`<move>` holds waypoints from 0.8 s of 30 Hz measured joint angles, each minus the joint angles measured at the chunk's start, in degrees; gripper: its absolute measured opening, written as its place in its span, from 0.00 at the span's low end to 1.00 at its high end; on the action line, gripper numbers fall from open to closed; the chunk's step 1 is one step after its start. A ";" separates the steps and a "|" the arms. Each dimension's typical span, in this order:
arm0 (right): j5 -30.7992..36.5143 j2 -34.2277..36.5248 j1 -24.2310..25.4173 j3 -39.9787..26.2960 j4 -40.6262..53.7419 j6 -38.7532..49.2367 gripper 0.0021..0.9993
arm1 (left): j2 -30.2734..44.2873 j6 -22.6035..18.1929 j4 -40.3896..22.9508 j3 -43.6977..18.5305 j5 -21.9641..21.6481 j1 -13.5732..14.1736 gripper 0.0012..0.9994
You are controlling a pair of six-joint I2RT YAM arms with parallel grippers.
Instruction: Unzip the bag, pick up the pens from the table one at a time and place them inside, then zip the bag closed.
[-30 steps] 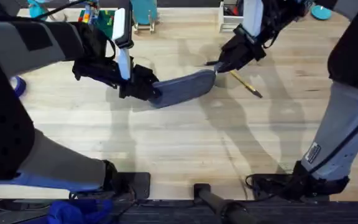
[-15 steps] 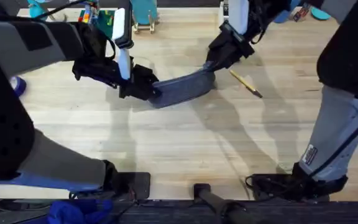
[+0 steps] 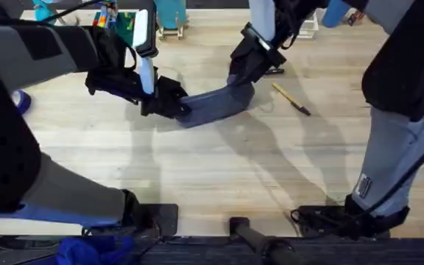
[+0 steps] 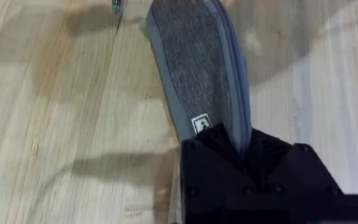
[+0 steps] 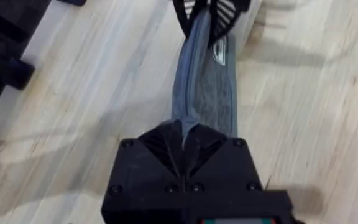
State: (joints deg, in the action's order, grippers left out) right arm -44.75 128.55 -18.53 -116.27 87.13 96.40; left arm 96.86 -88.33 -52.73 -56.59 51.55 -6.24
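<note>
Nearest you, the bare table (image 3: 219, 177) lies between the two arm bases. Beyond it the bag (image 3: 216, 104) is held above the wood, stretched between both arms and bowed slightly. Your left gripper (image 3: 169, 103) is clamped on the bag's left end; the left wrist view shows its fingers closed over the fabric beside the small label. Your right gripper (image 3: 243, 68) is closed on the bag's right end at the zipper line, as the right wrist view shows the seam running into its fingers. Whether the zipper is partly open, you cannot tell; judge the unzipping step as in hand. The yellow pen (image 3: 291, 99) lies just right of the bag, not yet picked up, so loading and zipping shut remain. Farthest off, coloured clutter (image 3: 124, 22) lines the far table edge, well clear of the work.
</note>
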 joint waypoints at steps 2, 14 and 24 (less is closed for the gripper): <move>-0.18 -0.02 -0.73 -0.02 -0.57 0.00 0.03 | 0.00 0.02 0.02 0.01 0.00 -0.02 0.04; -1.52 0.00 -4.88 -0.04 -6.46 -3.43 0.03 | 0.00 0.02 -0.14 -0.06 -0.32 -0.65 0.04; -0.67 -0.02 -7.55 -0.04 -10.38 -7.12 0.03 | 0.00 0.02 -0.42 -0.14 -0.74 -1.05 0.04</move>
State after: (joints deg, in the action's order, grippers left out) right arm -45.42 128.53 -26.08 -116.31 76.75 89.28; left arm 96.86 -88.31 -53.15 -56.73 50.81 -7.29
